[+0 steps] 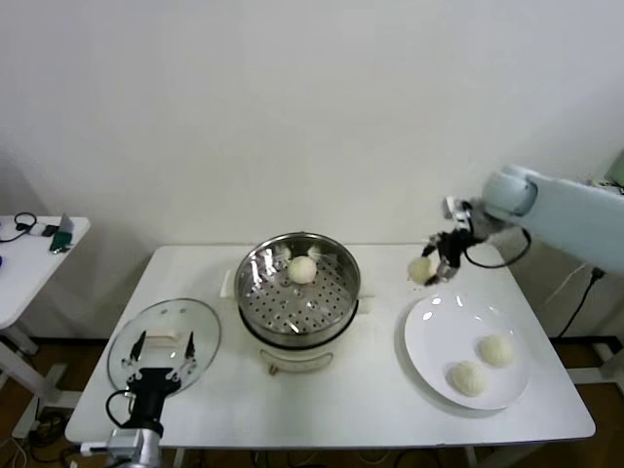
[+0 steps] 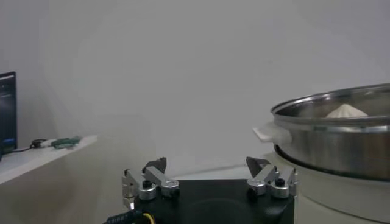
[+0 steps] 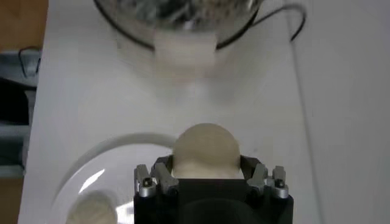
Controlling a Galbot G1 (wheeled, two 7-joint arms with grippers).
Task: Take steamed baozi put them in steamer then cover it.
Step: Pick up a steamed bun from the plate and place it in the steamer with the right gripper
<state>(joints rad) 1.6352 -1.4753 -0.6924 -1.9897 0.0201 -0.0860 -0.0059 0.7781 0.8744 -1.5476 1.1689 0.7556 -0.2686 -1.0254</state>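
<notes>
My right gripper (image 1: 429, 269) hangs above the table between the steamer and the plate, shut on a cream-white baozi (image 3: 206, 150). That baozi (image 1: 420, 270) is lifted clear of the plate. One baozi (image 1: 303, 269) lies inside the shiny steamer (image 1: 255, 302), and its top (image 2: 345, 111) shows over the steamer rim (image 2: 329, 121). Two more baozi (image 1: 495, 349) (image 1: 468, 377) rest on the white plate (image 1: 434, 331). My left gripper (image 1: 163, 348) waits open over the glass lid (image 1: 127, 341) at the table's front left, with nothing between its fingers (image 2: 155, 176).
The glass lid lies flat left of the steamer. A white side table (image 1: 24, 258) with cables stands beyond the left edge. The steamer's white base (image 3: 183, 49) and part of the plate (image 3: 79, 176) with one baozi (image 3: 91, 210) show in the right wrist view.
</notes>
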